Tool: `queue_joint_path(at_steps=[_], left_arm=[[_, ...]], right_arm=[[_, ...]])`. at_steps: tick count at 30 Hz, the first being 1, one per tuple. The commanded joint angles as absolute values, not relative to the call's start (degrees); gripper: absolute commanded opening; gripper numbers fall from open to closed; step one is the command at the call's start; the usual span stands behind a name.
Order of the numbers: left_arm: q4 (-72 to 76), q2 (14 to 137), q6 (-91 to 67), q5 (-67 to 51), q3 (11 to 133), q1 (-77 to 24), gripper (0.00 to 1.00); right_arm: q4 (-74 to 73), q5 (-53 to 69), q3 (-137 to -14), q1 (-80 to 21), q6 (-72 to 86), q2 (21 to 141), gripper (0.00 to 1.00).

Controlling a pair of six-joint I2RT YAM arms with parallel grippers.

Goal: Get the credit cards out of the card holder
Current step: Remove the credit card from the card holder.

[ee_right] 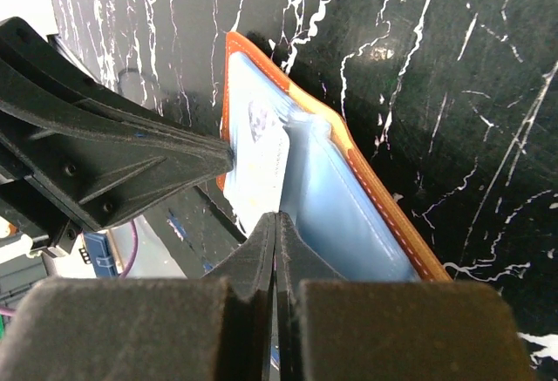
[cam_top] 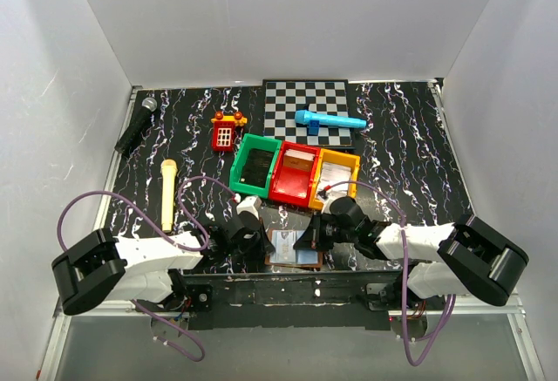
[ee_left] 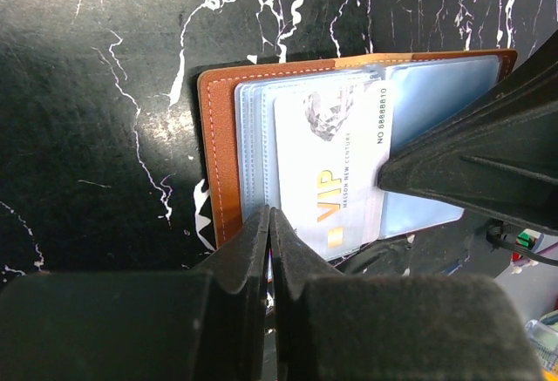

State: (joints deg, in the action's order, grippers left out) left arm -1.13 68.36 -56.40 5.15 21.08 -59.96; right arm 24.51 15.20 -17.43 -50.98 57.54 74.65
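The jaws of the right gripper (ee_right: 276, 218) are seen pressed together, with only a hairline seam between them. Their tips are set at the long edge of a white credit card (ee_left: 336, 172) marked VIP. Whether that thin edge is pinched between them cannot be told.

The jaws of the left gripper (ee_left: 270, 217) are likewise closed, with nothing seen between them. Their tips are planted at the border of the card holder (ee_left: 220, 137), near the card's corner, apparently as a hold-down.

The card is laid over the pale blue pockets (ee_right: 349, 215) of the card holder, which is spread open and flat on the black marbled table (ee_left: 87, 93), between the two grippers at the near edge. How far the card is free of its sleeve cannot be judged.

The drawing-out of this card is taken to be the step in hand. For the next move, a sure pinch on the card's edge is called for. A pull along the pocket's opening is then needed while the holder is pinned down; otherwise the whole holder may be dragged along.
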Motion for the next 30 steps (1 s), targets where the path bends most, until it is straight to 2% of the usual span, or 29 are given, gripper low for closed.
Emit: queue_joint_path(at_steps=[1,2,5,9,30], left_arm=[[-8.0,71.63,-54.76,5.8,18.98,-60.12,0.0],[-7.91,71.8,-54.58,5.71,19.16,-60.12,0.0],[-7.56,72.51,-54.4,5.28,19.34,-60.12,0.0],[-6.94,73.12,-54.23,4.92,19.34,-60.12,0.0],[-5.19,75.76,-53.53,3.52,19.86,-60.12,0.0]], right_arm=[[26.27,16.69,-18.9,-50.45,56.42,74.09,0.02],[27.15,17.05,-18.55,-50.45,56.77,74.18,0.1],[30.05,17.93,-18.11,-50.45,57.83,74.7,0.27],[31.55,18.54,-18.19,-50.45,58.27,75.32,0.35],[38.41,26.45,-19.6,-50.45,60.12,81.82,0.37]])
